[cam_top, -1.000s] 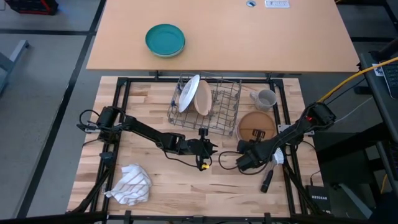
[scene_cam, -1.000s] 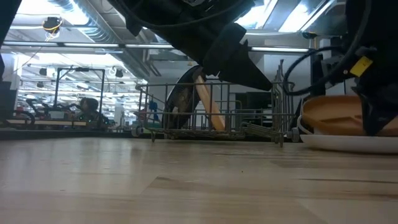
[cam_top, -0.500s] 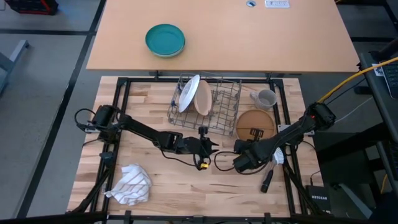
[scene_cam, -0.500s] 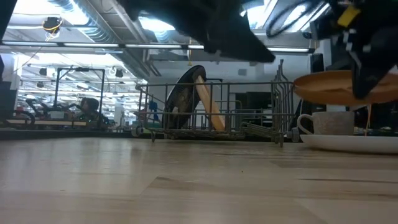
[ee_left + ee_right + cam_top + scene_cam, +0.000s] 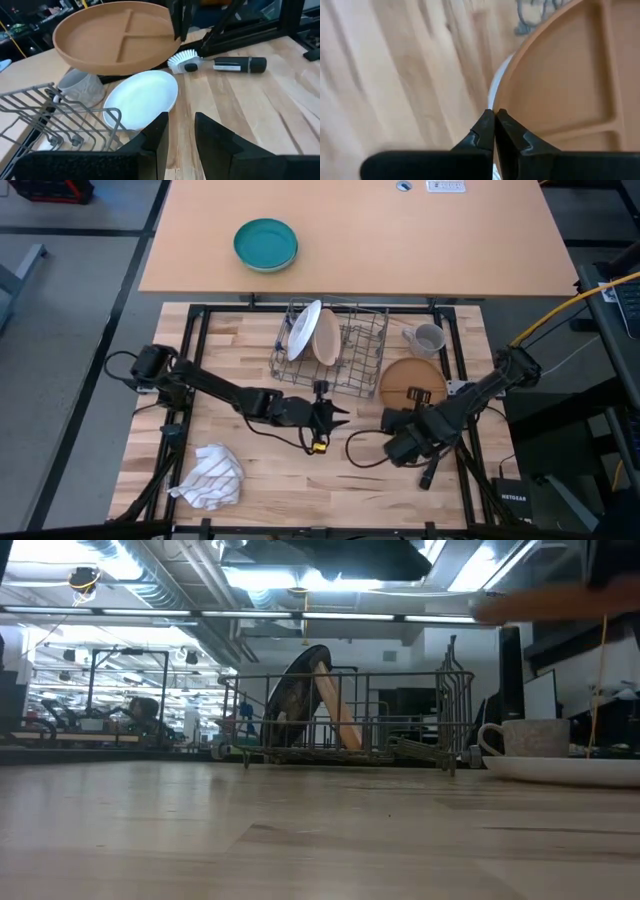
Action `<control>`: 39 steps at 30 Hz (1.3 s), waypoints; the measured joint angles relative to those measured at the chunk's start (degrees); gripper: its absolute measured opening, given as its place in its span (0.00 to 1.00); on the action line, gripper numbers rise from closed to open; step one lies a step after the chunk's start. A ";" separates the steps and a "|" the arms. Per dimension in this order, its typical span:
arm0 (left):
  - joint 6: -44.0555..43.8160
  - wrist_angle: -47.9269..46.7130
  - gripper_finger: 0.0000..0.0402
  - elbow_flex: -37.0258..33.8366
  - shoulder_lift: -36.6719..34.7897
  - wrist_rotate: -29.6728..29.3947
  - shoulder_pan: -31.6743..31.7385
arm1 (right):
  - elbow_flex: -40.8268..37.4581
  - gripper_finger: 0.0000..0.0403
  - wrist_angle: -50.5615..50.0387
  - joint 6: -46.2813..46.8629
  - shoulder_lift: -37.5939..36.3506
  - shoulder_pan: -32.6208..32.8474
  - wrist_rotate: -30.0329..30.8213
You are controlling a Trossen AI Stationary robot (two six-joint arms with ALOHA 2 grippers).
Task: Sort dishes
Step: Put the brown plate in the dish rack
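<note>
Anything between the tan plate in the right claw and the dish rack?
Nothing visible. The tan divided plate hangs over the white plate beside the dish rack; the mug sits off that path, and the left claw is clear of it.

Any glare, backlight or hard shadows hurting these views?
Low view: bright ceiling lights backlight the scene, so the rack and its dishes read as dark silhouettes. Left wrist view: even light, the white plate bright but not washed out. Right wrist view: no glare on the tan divided dish. High view: even, soft shadows only.

The only readable lettering is "NETGEAR", printed on a dark box [image 5: 513,498] at the table's right corner.
</note>
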 joint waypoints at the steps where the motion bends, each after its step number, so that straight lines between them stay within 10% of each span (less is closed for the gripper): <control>1: 0.02 -0.26 0.21 0.00 -0.26 0.00 -0.18 | 1.42 0.02 0.03 0.04 0.00 0.17 0.41; 19: -1.38 -21.27 0.21 0.00 -15.68 -17.05 -5.01 | 17.37 0.02 8.67 -11.31 -0.09 -4.67 21.77; 30: -18.41 -46.59 0.21 0.02 -23.92 -23.03 -7.60 | 17.37 0.02 38.92 -41.49 -0.02 -19.67 12.99; 39: -28.88 -56.97 0.21 0.00 -23.52 -22.84 -9.21 | 17.33 0.02 51.24 -47.60 -0.02 -33.11 -0.25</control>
